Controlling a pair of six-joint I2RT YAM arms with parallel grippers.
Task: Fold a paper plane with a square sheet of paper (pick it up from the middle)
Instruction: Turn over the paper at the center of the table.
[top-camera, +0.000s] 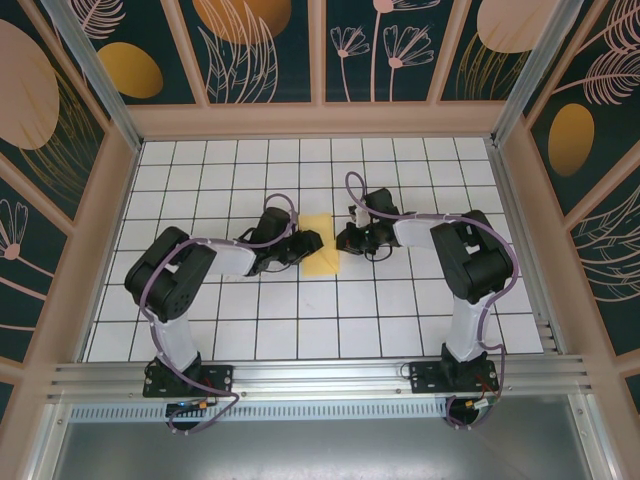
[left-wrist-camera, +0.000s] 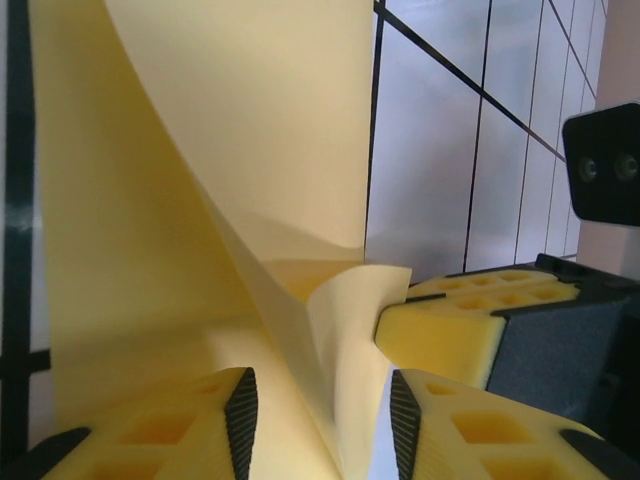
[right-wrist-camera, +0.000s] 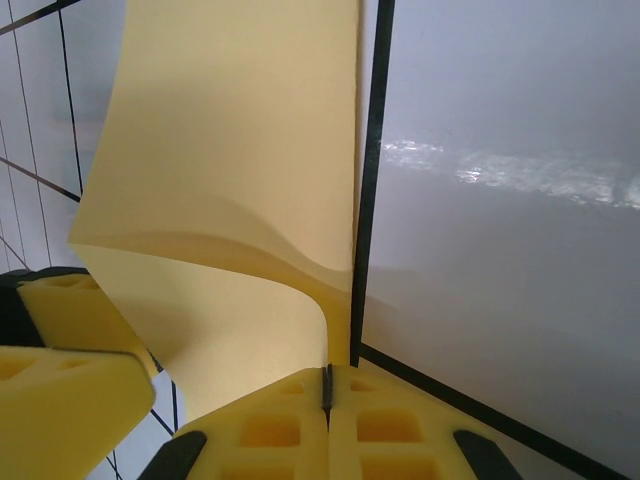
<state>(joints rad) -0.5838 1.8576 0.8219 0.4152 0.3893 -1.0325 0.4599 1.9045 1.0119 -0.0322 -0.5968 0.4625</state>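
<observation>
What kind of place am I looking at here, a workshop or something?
Probably a robot test booth: a left arm and right arm bolted to a metal rail, a white gridded table, and leaf-patterned walls closing it in.

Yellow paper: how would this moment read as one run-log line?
square sheet of paper: partly curled up off table | right tool: shut on its edge | left tool: open, sheet between its pads
</observation>
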